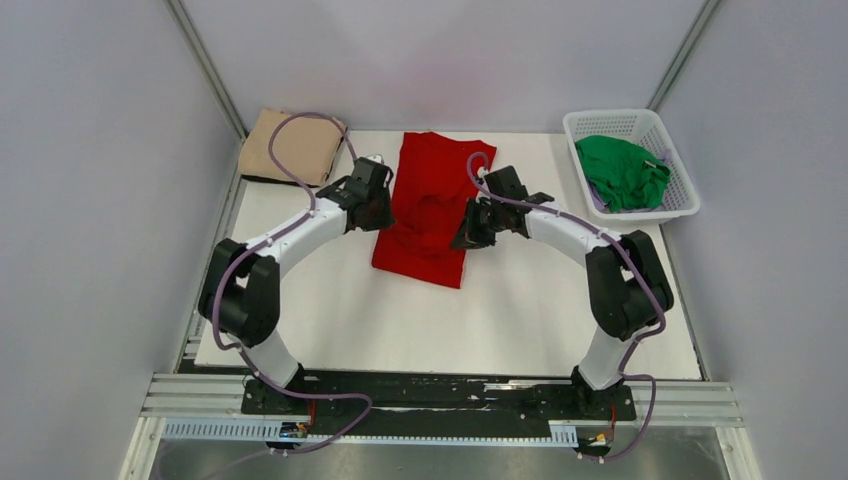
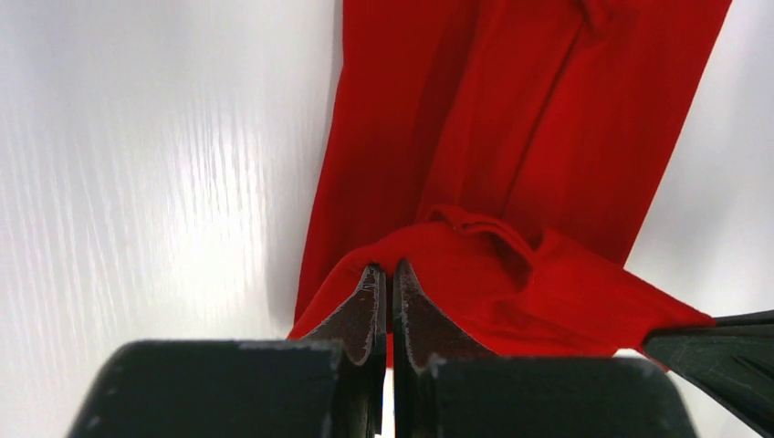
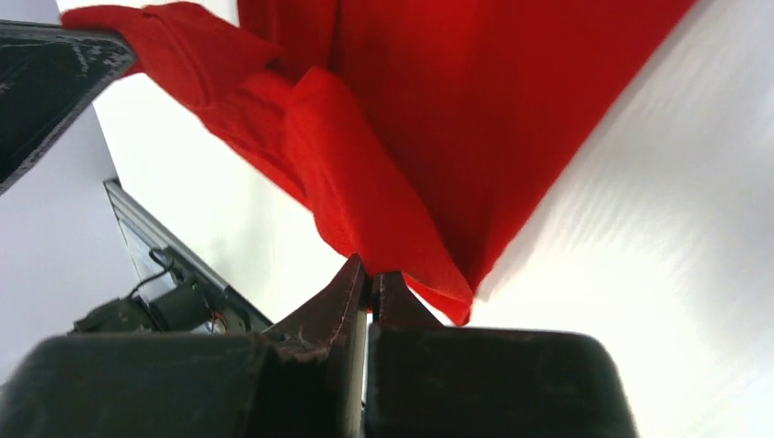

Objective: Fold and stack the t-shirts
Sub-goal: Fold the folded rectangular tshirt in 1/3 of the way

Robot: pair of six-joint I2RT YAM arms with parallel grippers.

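The red t-shirt (image 1: pixel 432 190) lies lengthwise in the middle of the white table, folded into a long strip. My left gripper (image 1: pixel 377 212) is shut on its left edge, and my right gripper (image 1: pixel 468 236) is shut on its right edge. Both pinch the near part of the shirt and hold it lifted over the rest. The left wrist view shows the fingers (image 2: pixel 365 310) closed on red cloth (image 2: pixel 511 119). The right wrist view shows the same grip on red cloth (image 3: pixel 475 109). The tan t-shirt (image 1: pixel 292 145) lies folded at the back left. The green t-shirt (image 1: pixel 622 170) is crumpled in the basket.
A white lattice basket (image 1: pixel 676 170) stands at the back right corner of the table. The white table top (image 1: pixel 450 320) is edged by grey walls on both sides. The arm bases sit on a black rail (image 1: pixel 440 395) at the near edge.
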